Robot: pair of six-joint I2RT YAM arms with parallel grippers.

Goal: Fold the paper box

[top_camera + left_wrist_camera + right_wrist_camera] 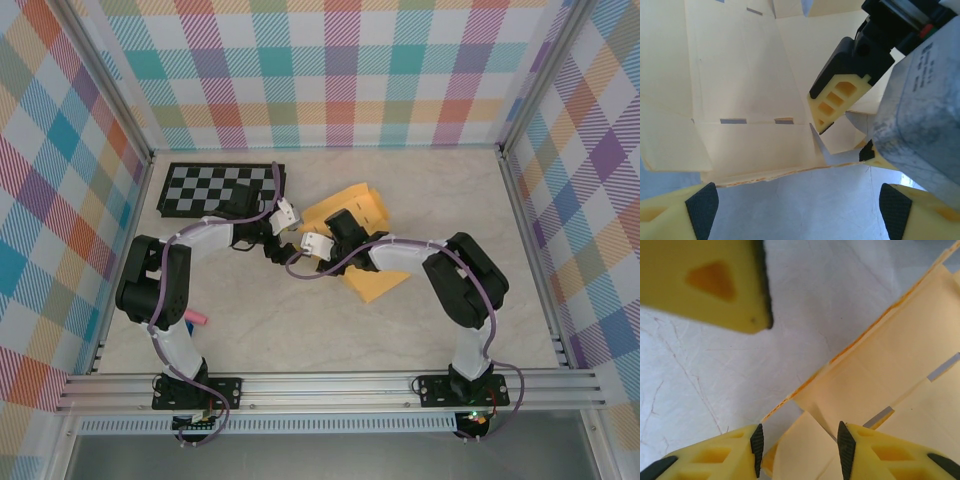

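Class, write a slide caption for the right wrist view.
Open right jaws straddle a corner flap of the paper box on the marbled table.

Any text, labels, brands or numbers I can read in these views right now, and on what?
Gray housing on the right arm, left wrist view: small dark print along its face, too blurred to read.
Paper box: no print, just creases and slots.
Checkerboard: black and white squares, no words or numbers.
Nothing else is legible.
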